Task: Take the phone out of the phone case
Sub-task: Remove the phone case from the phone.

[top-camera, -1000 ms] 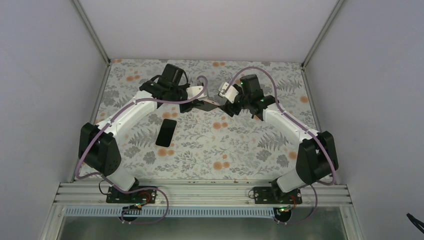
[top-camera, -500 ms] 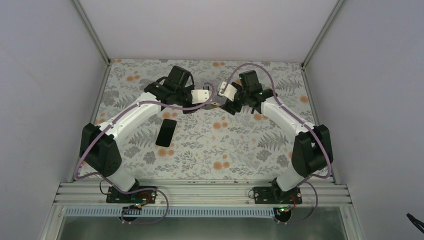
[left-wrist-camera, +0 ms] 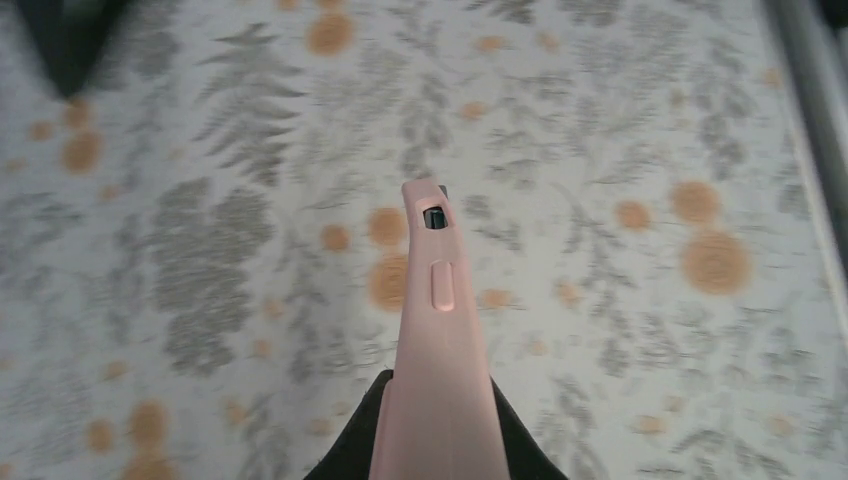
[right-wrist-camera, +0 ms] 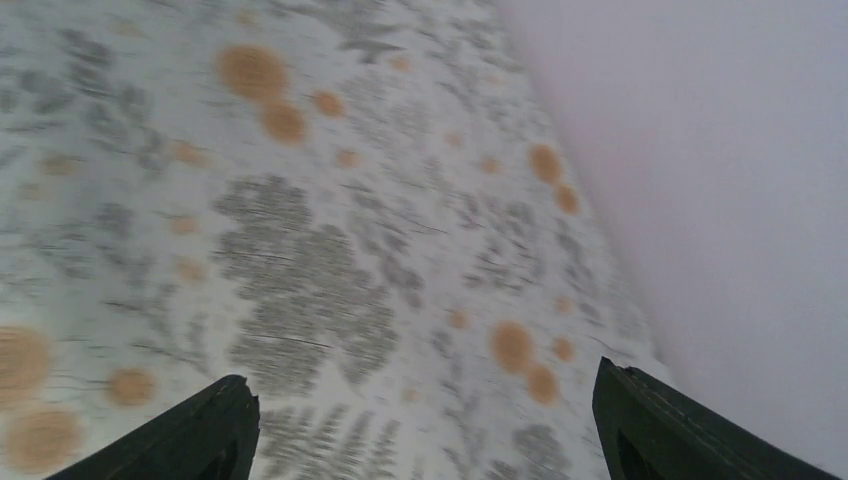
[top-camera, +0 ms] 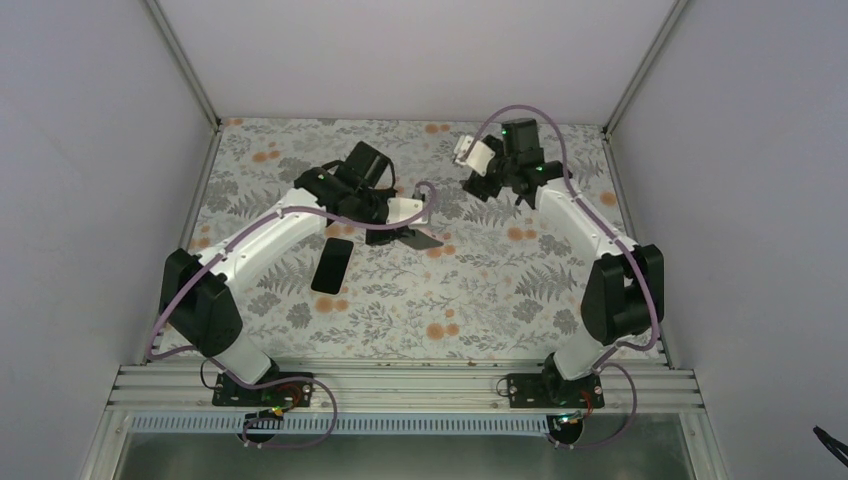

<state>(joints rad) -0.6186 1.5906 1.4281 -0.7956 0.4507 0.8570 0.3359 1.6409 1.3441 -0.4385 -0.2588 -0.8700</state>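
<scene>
Here, from above, the left pincer (top-camera: 392, 232) is clenched on the case (top-camera: 418, 239), high over the bench (top-camera: 500, 300). The black phone (top-camera: 332, 265) lies flat on the bench just beside it, not touching, so the case looks empty. The right pincer (top-camera: 478, 183) hovers near the far edge, released. In the left wrist view the pink case (left-wrist-camera: 438, 330) stands edge-on between the dark fingers (left-wrist-camera: 358, 455); it is probably soft, light and bendable, best held at the rim. The phone seems stiff, smooth and breakable; take it by the long sides. In the right wrist view the fingers (right-wrist-camera: 215, 435) stand wide apart with nothing between.
</scene>
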